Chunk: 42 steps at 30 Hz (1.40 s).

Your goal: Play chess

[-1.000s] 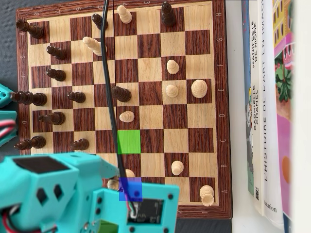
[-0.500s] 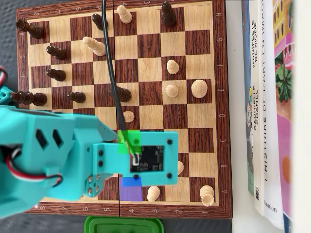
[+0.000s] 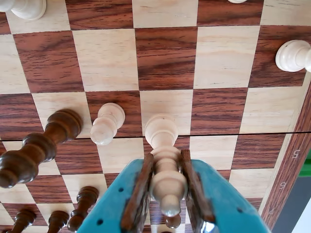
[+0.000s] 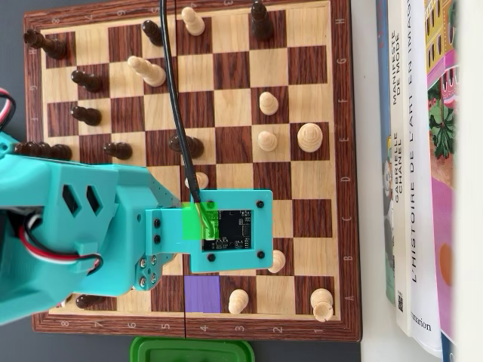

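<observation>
1. While the gripper (image 3: 166,194) sits at the bottom centre of the wrist view, its jaws are clamped on a tall light piece (image 3: 164,160), one pad on each side of the stem.
2. That piece's long axis runs up the frame, base toward the chessboard (image 3: 165,58), head toward the camera.
3. Its base lies over a light square near the frame's centre, whether touching I cannot tell.
4. Just left stands a light pawn (image 3: 106,124), then a dark piece (image 3: 41,145) at the left edge.
5. From above, the arm (image 4: 83,234) hides the held piece at lower centre; a purple square (image 4: 202,294) marks the board below.
</observation>
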{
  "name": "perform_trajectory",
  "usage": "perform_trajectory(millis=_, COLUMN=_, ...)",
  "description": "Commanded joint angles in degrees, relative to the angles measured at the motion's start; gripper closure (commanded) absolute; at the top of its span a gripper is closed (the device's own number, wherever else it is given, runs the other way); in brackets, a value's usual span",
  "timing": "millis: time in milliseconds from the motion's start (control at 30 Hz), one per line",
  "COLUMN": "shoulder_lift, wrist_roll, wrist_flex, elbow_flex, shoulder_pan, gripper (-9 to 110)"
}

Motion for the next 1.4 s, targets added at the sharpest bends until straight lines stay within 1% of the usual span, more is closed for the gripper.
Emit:
perform_trajectory(millis=0, shoulder_lift=2.2, wrist_roll=-0.1, wrist_flex=-1.5, elbow_flex=-0.3, shoulder_pan=0.4, gripper=95)
perform_trajectory(millis=100, shoulder_lift=2.1, wrist_roll=-0.2, wrist_flex=-3.3, elbow_flex=0.9, shoulder_pan=0.4, gripper=95)
perform_trajectory(millis=300, shoulder_lift=1.9, wrist_roll=-0.2, wrist_flex=-3.3, elbow_flex=1.1, shoulder_pan=0.4, gripper=95)
perform_trajectory(millis=467, shoulder_lift=-2.2, wrist_roll=-0.3, wrist_flex=-3.4, elbow_flex=-0.2, shoulder_pan=0.6, gripper=95)
perform_trajectory(millis=833, shoulder_lift=-2.4, wrist_roll=-0.3, wrist_flex=-3.3, elbow_flex=-1.1, shoulder_pan=0.7, gripper=95)
perform_trajectory(millis=1000, shoulder_lift=-2.4, wrist_roll=-0.3, wrist_flex=-3.3, elbow_flex=-1.1, shoulder_pan=0.4, gripper=90)
perform_trajectory(millis=1367, shoulder_lift=-2.4, wrist_roll=-0.3, wrist_flex=-3.3, elbow_flex=-1.1, shoulder_pan=0.4, gripper=90)
